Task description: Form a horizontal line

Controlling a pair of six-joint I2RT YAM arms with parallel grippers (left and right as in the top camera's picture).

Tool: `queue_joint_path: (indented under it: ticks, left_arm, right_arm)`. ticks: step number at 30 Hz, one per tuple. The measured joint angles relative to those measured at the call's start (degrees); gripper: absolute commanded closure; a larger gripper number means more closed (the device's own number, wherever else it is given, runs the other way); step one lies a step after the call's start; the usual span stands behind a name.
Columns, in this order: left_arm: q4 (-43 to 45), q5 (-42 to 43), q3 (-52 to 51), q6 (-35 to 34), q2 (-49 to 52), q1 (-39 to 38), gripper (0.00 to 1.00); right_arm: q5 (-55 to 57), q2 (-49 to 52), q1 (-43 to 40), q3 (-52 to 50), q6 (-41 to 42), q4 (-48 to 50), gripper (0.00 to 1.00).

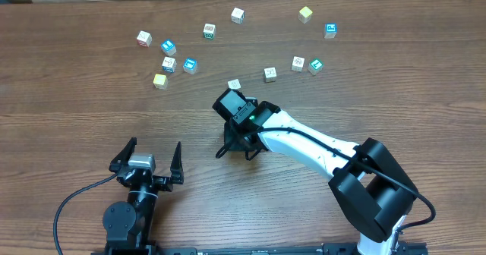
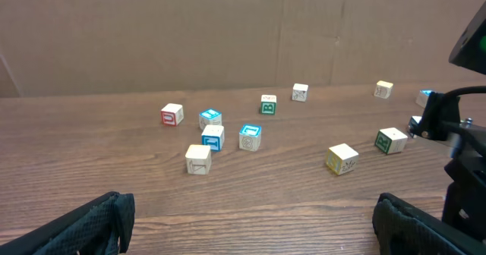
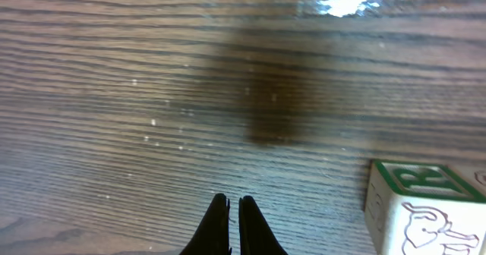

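Observation:
No horizontal line of cubes is in view. Small white, blue-marked and yellow cubes lie scattered over the far half of the wooden table [image 1: 68, 111], among them a loose bunch at left [image 1: 168, 64] and a white cube [image 1: 234, 84] just beyond my right wrist [image 1: 237, 107]. My right gripper [image 3: 234, 203] points down at bare wood, shut with nothing in it. A white cube with a green-edged top [image 3: 421, 206] stands just right of its tips. My left gripper [image 1: 148, 155] rests near the front edge, wide open and empty, with its fingers [image 2: 91, 225] at the frame's lower corners.
More cubes sit at the back: a yellow one [image 1: 305, 14], a blue one [image 1: 330, 30] and a white one [image 1: 238, 15]. A brown cardboard wall [image 2: 228, 35] rises behind the table. My right arm [image 1: 319, 152] crosses the right front of the table.

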Motion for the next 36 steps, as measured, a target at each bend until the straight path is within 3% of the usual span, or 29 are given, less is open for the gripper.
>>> queue_joint_path:
  ticks: [36]
  left_arm:
    - [0.0,0.0,0.0,0.0,0.0,0.0,0.01]
  right_arm:
    - [2.7,1.0,-3.7,0.0,8.0,-3.3,0.96]
